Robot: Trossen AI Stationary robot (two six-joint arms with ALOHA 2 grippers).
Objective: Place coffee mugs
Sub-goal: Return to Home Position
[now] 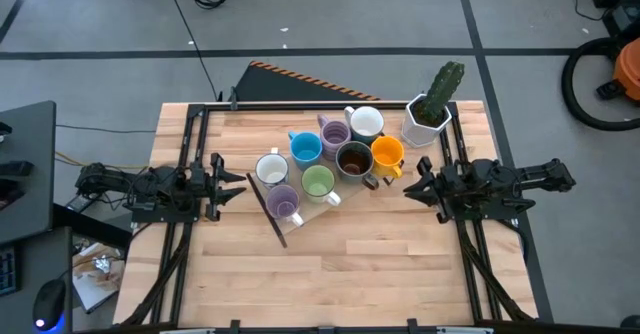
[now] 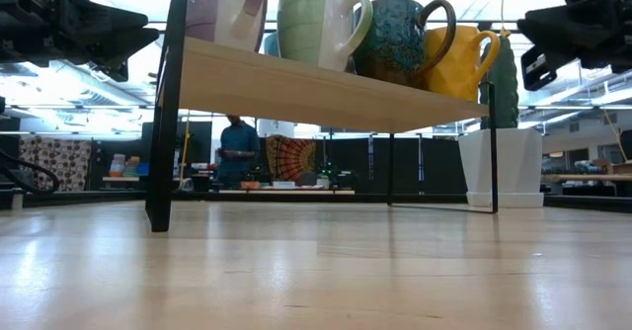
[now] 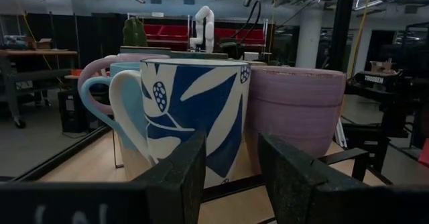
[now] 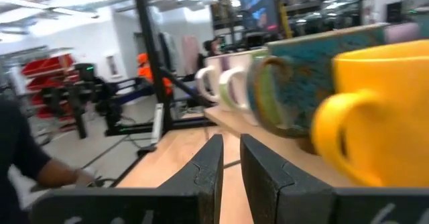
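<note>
All 8 mugs (image 1: 318, 182) stand clustered on the shelf (image 2: 326, 83) on the counter (image 1: 330, 284), so placing looks finished. The left end effector (image 1: 238, 186) and right end effector (image 1: 412, 184) flank the shelf, both released and empty. I judge only parking is left.

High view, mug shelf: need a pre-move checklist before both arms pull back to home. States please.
1. Left gripper empty, fingers open: ok.
2. Right gripper empty, narrow gap between fingers: ok.
3. All eight handled ceramic mugs upright on the wooden shelf: ok, counted from above.
4. Right gripper clear of the orange ceramic mug: ok, close but apart.
5. Left gripper clear of the white mug with blue leaf pattern: ok, mug ahead, not between the fingers.
6. Lavender ceramic mug at the shelf's left end fully seated: cannot tell.
</note>
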